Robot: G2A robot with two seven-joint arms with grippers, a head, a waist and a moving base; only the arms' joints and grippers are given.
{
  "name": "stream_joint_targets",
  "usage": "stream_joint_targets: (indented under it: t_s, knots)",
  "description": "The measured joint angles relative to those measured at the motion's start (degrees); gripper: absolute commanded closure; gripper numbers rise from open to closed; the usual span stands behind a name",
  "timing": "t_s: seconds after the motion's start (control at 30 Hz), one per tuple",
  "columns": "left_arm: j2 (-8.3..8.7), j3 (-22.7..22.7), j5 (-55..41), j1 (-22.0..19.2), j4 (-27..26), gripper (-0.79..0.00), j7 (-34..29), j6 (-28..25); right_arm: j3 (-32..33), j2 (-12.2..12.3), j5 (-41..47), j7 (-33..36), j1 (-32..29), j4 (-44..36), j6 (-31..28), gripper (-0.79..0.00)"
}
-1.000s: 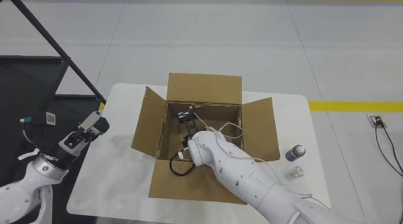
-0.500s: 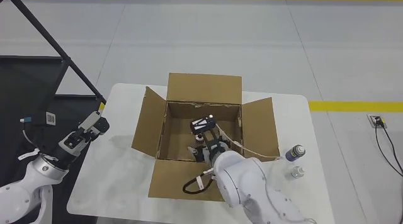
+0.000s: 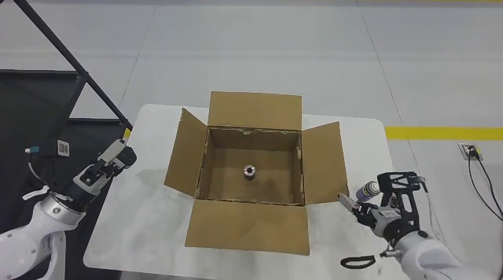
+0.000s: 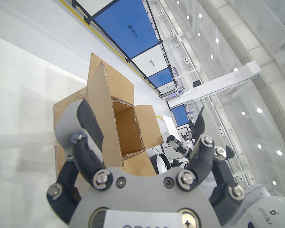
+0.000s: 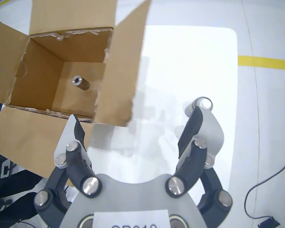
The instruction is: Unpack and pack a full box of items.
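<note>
hovering over the near right corner of the table [image 3: 157, 217], the right gripper [image 5: 136, 117] spreads its fingers wide and empty near a dark bottle [image 3: 368, 192], the left gripper [image 4: 142, 110] gapes wide by the left edge, and farther in, the open box [image 3: 255, 111] holds one metal cylinder [image 3: 249, 172].

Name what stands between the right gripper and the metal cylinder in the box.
The right flap of the box stands between the right gripper and the metal cylinder on the box floor; the right wrist view shows it.

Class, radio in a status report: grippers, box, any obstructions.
Left gripper open, right gripper open, both outside. Brown cardboard box open, one small metal cylinder inside. Nothing blocks the opening.
</note>
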Motion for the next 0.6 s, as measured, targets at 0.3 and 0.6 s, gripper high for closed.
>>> stream_joint_targets:
  t_s: [0.3, 0.6]
  knots:
    - [0.0, 0.0, 0.0, 0.0, 0.0, -0.785, 0.0, 0.0, 7.46, 0.99, 5.19, 4.56, 0.01, 10.92, -3.86, -0.785]
    - [0.0, 0.0, 0.0, 0.0, 0.0, -0.785, 0.0, 0.0, 2.13, 1.85, 1.06, 9.84, 8.82, 22.87, -3.81, -0.785]
